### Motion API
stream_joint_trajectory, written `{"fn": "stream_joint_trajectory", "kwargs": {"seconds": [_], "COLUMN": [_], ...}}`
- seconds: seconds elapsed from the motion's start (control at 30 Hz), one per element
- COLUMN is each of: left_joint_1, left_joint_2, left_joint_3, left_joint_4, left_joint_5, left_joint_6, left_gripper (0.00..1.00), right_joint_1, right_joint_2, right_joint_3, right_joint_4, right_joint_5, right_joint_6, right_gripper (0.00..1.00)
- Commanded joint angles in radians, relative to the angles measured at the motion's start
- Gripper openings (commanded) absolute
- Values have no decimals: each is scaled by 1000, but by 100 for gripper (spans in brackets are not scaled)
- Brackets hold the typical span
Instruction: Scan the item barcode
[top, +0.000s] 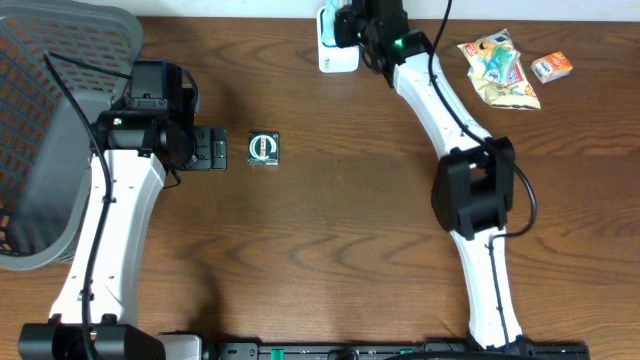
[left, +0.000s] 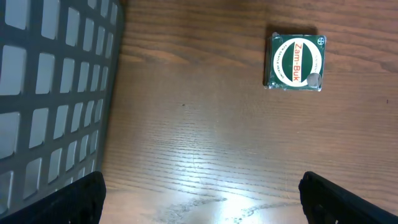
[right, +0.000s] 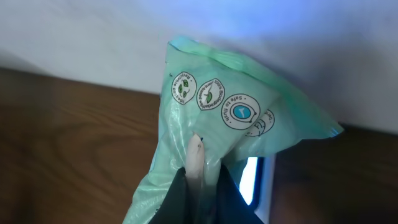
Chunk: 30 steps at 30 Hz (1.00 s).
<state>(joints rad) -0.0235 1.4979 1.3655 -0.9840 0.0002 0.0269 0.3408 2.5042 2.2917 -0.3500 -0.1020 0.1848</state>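
Green plastic pouch (right: 231, 121) is pinched at its lower fold by your right gripper (right: 200, 198), jaws clenched on the film. It hangs at the far edge of the table, close to the white wall and just above the white scanner (top: 337, 55). Only the right wrist view shows you the round printed seals on the pouch and the scanner's lit blue window behind its lower right side. From overhead, the arm's head covers only part of the pouch. Room is thin there, with the wall behind and the scanner beneath.

Your left gripper (left: 199, 205) stands released, its fingers (left: 81, 199) spread wide over bare wood. The Zam-Buk tin (left: 295, 62) lies flat ahead of it, toward the right finger's side and touching neither. The grey mesh basket (left: 56, 93) runs its wall close along the other finger, so that side is tight.

Overhead alone shows you the snack packets (top: 500, 68) and a small orange box (top: 551, 67) near the far right corner, apart from the right arm. Between the two arms lies a broad stretch of the wooden table (top: 330, 230).
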Motion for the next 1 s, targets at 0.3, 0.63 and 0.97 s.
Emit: {"fn": "stream_joint_trajectory", "kwargs": {"seconds": [0.3,0.63,0.97], "left_joint_1": [0,0,0], "left_joint_2": [6,6,6], "left_joint_3": [-7,-7,-7], "left_joint_4": [-1,-1,-1], "left_joint_5": [-9,-9,-9], "left_joint_6": [6,6,6], "left_gripper": [98,98,98], "right_joint_1": [-10,-21,-138], "right_joint_2": [48,2,-142], "right_joint_3": [37,46,50], "right_joint_4": [10,10,-146], "right_joint_5": [-17,-16,261], "right_joint_6": [2,31,31], "right_gripper": [1,1,1]}}
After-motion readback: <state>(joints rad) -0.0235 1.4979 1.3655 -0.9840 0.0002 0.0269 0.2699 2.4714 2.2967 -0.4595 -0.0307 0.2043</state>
